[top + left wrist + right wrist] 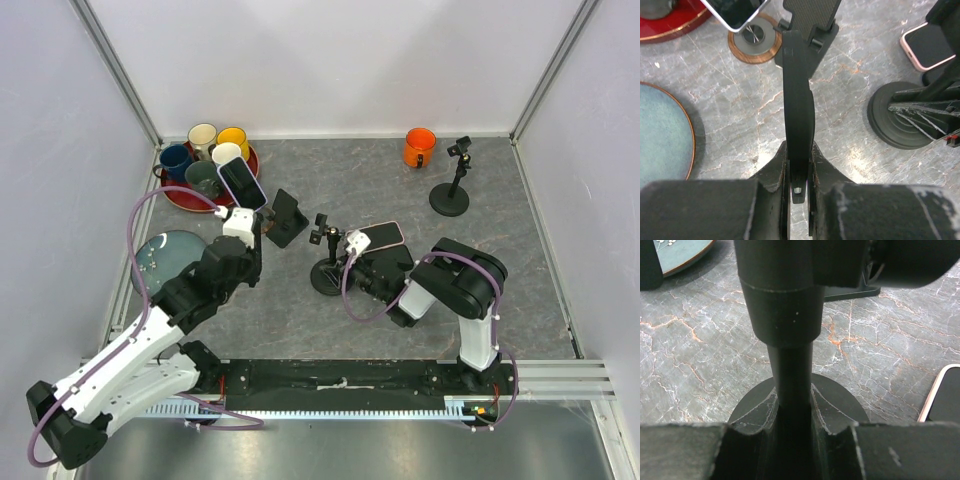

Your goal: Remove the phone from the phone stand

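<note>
Clamping a thin black phone, left tool [799, 160] is shut tight; right tool [792, 410] grips a stand pole [791, 365]. Another phone sits tilted ahead-left of left tool, prob. propped on a stand. Rigid, light, slick, screen fragile: pinch long edges mid-length.

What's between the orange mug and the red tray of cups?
Nothing. The top view shows only bare table between the orange mug and the red tray.
</note>
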